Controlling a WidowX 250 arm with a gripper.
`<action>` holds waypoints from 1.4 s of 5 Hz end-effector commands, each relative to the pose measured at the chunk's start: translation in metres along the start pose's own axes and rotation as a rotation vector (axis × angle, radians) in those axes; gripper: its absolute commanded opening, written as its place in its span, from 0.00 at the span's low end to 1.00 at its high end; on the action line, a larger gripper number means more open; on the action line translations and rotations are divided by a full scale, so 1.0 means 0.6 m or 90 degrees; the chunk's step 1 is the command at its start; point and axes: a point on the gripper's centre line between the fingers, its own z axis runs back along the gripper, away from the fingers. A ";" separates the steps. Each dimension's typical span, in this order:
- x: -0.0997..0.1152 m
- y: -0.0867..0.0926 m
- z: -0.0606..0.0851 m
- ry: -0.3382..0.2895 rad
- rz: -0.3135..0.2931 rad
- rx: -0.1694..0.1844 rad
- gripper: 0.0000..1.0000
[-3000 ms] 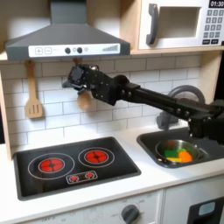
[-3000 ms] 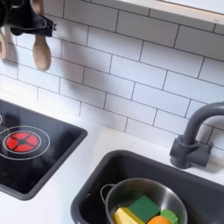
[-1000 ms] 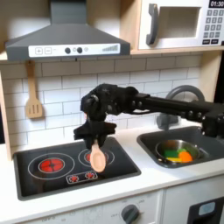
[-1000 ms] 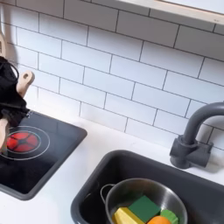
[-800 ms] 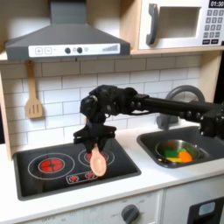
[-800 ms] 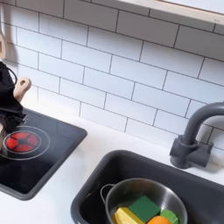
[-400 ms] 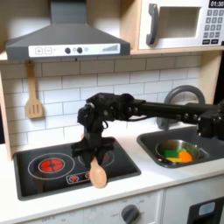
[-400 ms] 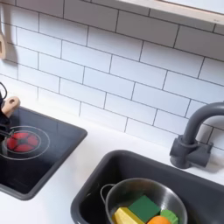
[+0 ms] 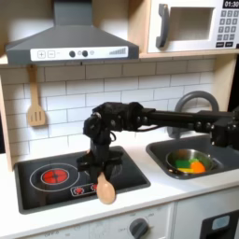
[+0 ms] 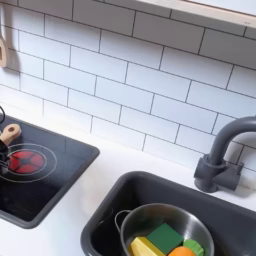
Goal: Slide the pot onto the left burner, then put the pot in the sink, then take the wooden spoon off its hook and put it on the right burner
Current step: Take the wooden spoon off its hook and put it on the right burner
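toy kitchen, stove [image 9: 79,177], sink [image 10: 115,215], microwave [image 9: 196,25]

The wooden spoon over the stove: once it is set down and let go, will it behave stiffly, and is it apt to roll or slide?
The wooden spoon looks rigid: it hangs straight from the gripper, no bend. Probably light, being thin. Its rounded bowl might rock or slide somewhat on the glossy stove top.
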 end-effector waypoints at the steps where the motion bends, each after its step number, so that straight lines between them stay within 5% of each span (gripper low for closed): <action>1: -0.003 0.000 0.001 0.020 -0.010 -0.003 1.00; 5: 0.008 -0.006 0.063 -0.022 -0.008 0.003 1.00; 6: -0.007 0.008 0.067 -0.019 0.010 0.009 0.63; 7: -0.018 0.031 0.067 -0.018 0.048 0.021 0.00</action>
